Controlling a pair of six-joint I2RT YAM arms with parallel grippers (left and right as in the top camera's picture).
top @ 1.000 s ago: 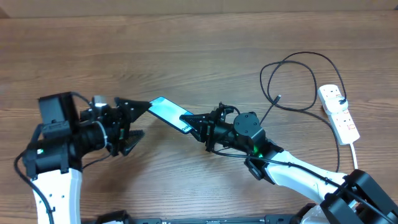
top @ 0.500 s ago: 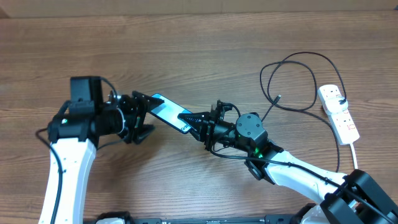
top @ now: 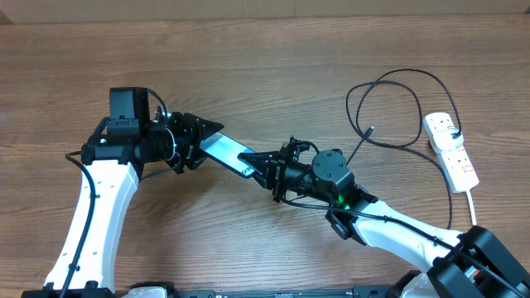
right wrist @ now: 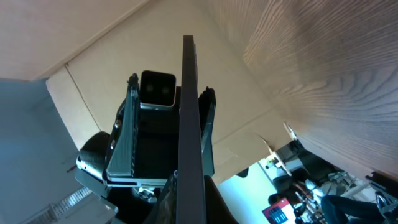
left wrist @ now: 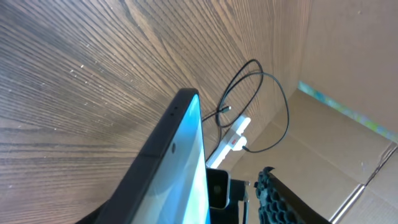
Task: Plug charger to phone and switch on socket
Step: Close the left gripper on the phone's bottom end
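Note:
The phone (top: 225, 150) is held off the table, tilted, its light blue screen up. My right gripper (top: 260, 165) is shut on its right end; in the right wrist view the phone (right wrist: 188, 106) shows edge-on between the fingers (right wrist: 205, 124). My left gripper (top: 204, 142) is open with its jaws either side of the phone's left end. In the left wrist view a gap shows between the screen (left wrist: 186, 162) and one finger (left wrist: 289, 199). The charger (top: 396, 106) lies coiled at the right, its plug tip (top: 370, 130) free on the table. The socket (top: 451, 149) is at the far right.
The thick white cord (top: 472, 203) runs from the socket toward the front right edge. The charger loop (left wrist: 264, 106) and socket (left wrist: 233, 132) also show far off in the left wrist view. Cardboard walls stand behind the table.
My left arm has moved right and closed in on the phone; its open jaws now straddle the phone's left end. The right gripper and phone have stayed in place.

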